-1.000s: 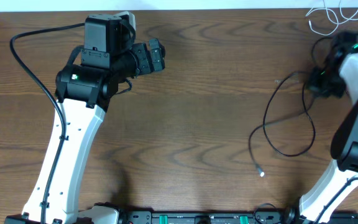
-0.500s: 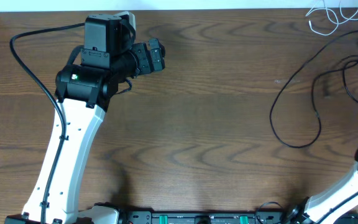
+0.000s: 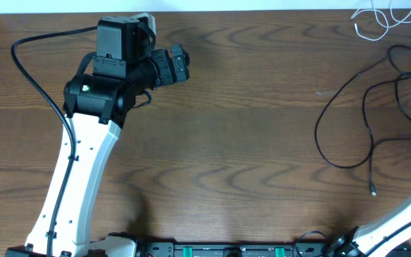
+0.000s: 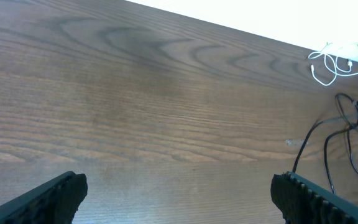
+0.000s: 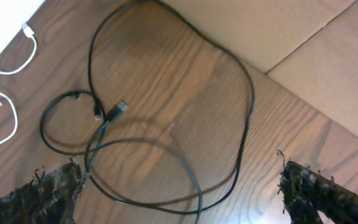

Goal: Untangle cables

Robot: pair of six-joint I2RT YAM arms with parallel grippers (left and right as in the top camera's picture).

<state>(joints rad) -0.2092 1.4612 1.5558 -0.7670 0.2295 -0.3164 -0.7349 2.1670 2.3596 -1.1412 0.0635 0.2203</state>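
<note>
The long black cable (image 3: 342, 107) lies in loose loops at the table's right side, its small plug end (image 3: 372, 190) toward the front. The white cable (image 3: 377, 20) is bunched at the far right corner, apart from the black one. In the right wrist view my right gripper (image 5: 179, 169) hangs open over the black cable (image 5: 248, 118), gripping nothing. Two plug ends (image 5: 115, 111) sit by a small loop, with the white cable (image 5: 8, 68) to the left. My left gripper (image 3: 185, 64) is open over bare wood, far left of both cables (image 4: 347, 134).
The left arm's thick black wire (image 3: 31, 68) arcs over the table's left side. The right arm's white link (image 3: 405, 214) shows at the front right corner. In the right wrist view the table edge (image 5: 272, 71) runs diagonally, with a beige floor beyond.
My right gripper left the overhead view to the right, pulling the black cable with it, then opened and let it go. The cable's plug end now lies farther right. The left arm stayed still.
</note>
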